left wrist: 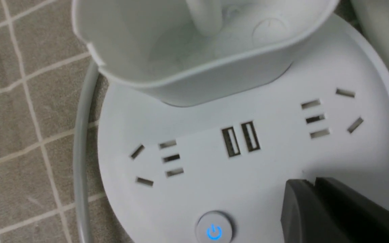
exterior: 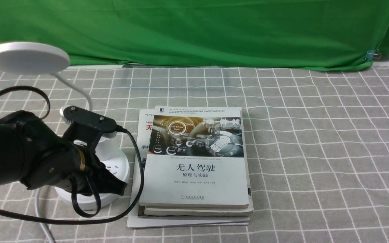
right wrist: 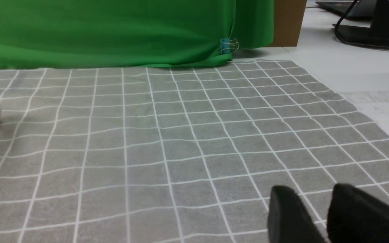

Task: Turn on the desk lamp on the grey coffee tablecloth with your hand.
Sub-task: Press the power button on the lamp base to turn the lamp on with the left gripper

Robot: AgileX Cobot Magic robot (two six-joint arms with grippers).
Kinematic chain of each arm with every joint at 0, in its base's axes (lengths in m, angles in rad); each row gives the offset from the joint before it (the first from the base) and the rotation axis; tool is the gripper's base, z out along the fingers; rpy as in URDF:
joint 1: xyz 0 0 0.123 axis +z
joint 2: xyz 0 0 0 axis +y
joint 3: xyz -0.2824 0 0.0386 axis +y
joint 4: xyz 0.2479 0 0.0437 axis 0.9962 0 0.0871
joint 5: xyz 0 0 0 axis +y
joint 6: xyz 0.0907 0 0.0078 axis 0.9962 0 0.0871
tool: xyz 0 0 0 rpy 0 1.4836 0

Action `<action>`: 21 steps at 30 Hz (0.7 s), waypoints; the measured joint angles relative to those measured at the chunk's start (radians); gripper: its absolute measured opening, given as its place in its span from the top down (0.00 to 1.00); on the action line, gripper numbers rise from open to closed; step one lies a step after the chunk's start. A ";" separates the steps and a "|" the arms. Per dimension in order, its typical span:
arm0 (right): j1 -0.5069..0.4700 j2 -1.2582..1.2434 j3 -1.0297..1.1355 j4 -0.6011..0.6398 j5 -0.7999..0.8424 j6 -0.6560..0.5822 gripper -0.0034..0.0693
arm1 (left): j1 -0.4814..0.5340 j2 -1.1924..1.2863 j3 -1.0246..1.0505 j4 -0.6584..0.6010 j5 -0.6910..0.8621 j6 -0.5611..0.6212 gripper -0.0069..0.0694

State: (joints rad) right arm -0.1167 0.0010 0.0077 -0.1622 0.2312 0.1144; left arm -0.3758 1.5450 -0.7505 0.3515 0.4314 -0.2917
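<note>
Left gripper: The left gripper (left wrist: pixel 311 184) has its two fingers pressed together with nothing between them. They are over the white base, beside the power button; whether the tips touch the base cannot be told.
Left arm: The bulky black left arm (exterior: pixel 35 152) reaches in over the lamp and hides part of it in the front view. A black cable (exterior: pixel 142 168) loops around its end.
Desk lamp: The desk lamp (exterior: pixel 126 165) stands at the left gripper, its round base (left wrist: pixel 194 135) beneath the fingers. The flat disc head (exterior: pixel 27 58) hangs above and beyond the arm on a thin bent neck (exterior: pixel 76 88).
Pen holder: The cup-shaped pen holder (left wrist: pixel 221 72) rises from the base, on the far side of the sockets from the fingers.
Power button: A round button (left wrist: pixel 214 227) with a blue power symbol sits just beside the fingers.
Books: A stack of books (exterior: pixel 194 182) lies to the right of the left gripper, near the lamp base.
Tablecloth: The grey coffee tablecloth (exterior: pixel 316 152) spreads beneath the lamp and books and out to the right of the left gripper.
Right gripper: The right gripper (right wrist: pixel 312 192) has its fingers spread slightly apart, holding nothing, above the grid cloth.
Backdrop: A green cloth (exterior: pixel 198 32) hangs beyond both grippers.
</note>
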 joint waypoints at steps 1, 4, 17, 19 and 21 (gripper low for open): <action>0.000 0.000 0.000 0.000 0.000 0.000 0.62 | 0.000 0.000 0.000 -0.002 -0.003 -0.001 0.88; 0.000 0.000 0.000 0.000 0.000 0.000 0.62 | 0.000 0.002 0.000 -0.003 -0.006 -0.002 0.88; 0.000 0.000 0.000 0.000 0.000 0.000 0.62 | -0.002 0.013 0.000 -0.016 -0.012 -0.005 0.88; 0.000 0.000 0.000 0.000 0.000 0.000 0.62 | -0.002 0.013 0.000 -0.026 -0.011 -0.005 0.88; 0.000 0.000 0.000 0.000 0.000 0.000 0.62 | -0.002 0.013 0.000 -0.031 -0.011 -0.004 0.88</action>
State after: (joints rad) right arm -0.1167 0.0010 0.0077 -0.1622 0.2312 0.1144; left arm -0.3781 1.5583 -0.7509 0.3210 0.4208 -0.2959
